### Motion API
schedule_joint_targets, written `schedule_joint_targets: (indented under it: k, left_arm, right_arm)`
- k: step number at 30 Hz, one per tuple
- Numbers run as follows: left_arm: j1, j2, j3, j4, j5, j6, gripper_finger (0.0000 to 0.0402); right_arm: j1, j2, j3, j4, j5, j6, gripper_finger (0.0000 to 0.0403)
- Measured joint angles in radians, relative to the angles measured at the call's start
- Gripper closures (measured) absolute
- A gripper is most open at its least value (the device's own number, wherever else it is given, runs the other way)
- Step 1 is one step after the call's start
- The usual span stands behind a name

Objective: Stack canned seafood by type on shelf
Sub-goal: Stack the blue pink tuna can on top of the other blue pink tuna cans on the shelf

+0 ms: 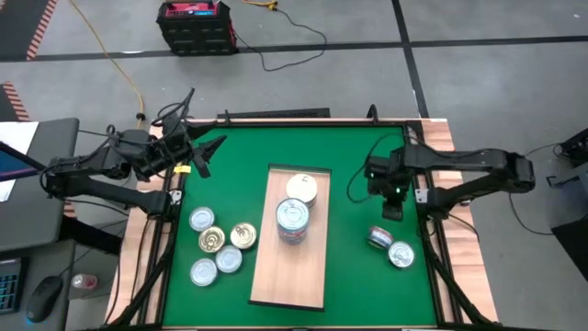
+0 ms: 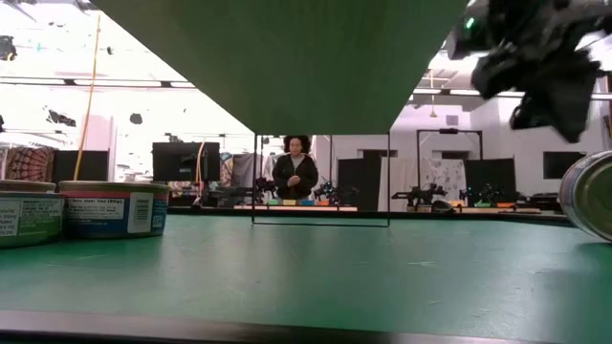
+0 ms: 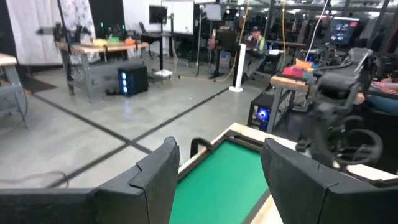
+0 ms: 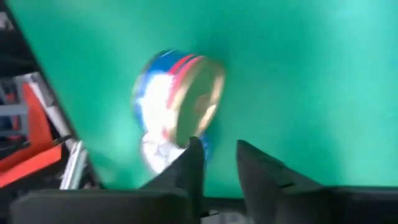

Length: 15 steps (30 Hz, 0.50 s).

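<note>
High view shows you the right gripper (image 1: 392,206) hanging over the green mat (image 1: 349,267), near two tins on the right side. Its fingers are only a little apart and hold nothing. One of those tins, the blue and red tin (image 4: 177,102), lies tipped on its edge, so you may need to grab it by its round sides. The shelf (image 1: 290,276) sits in the middle with two tins on it, one a tall stack (image 1: 293,221). Five more tins wait in a group (image 1: 217,248) on the left. The left gripper (image 1: 197,154) rests up at the back corner, fingers wide and empty, out of the way.
</note>
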Motion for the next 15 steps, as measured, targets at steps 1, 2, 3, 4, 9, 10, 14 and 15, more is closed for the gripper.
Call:
schedule_joint_targets:
  k: [1,2,3,4,9,10,14,15]
  left_arm:
    - [0.0,0.0,0.0,-0.017,0.0,-0.018,0.0187]
    - [0.0,-0.001,0.0,-0.036,0.002,-0.037,0.0187]
    - [0.0,-0.001,0.0,-0.057,0.011,-0.057,0.0187]
    - [0.0,-0.001,0.0,-0.077,0.032,-0.079,0.0187]
    - [0.0,0.0,0.0,-0.169,0.168,-0.16,0.0187]
    - [0.0,0.0,0.0,-0.177,0.187,-0.167,0.0187]
    - [0.0,-0.001,0.001,-0.174,0.217,-0.153,0.0187]
    - [0.0,-0.001,0.007,-0.181,0.217,-0.143,0.0187]
  right_arm:
    - [0.041,-0.006,0.001,0.005,-0.011,0.043,0.0266]
    - [0.081,-0.007,0.001,0.015,-0.016,0.094,0.0246]
    - [0.123,-0.007,0.001,0.024,-0.015,0.146,0.0225]
    - [0.162,-0.004,0.001,0.031,-0.014,0.195,0.0204]
    - [0.344,-0.006,0.006,0.121,0.074,0.425,0.0116]
    - [0.38,-0.006,0.014,0.136,0.115,0.463,0.0105]
    - [0.496,-0.004,0.029,0.206,0.284,0.572,0.0072]
    - [0.517,-0.003,0.028,0.212,0.313,0.594,0.0065]
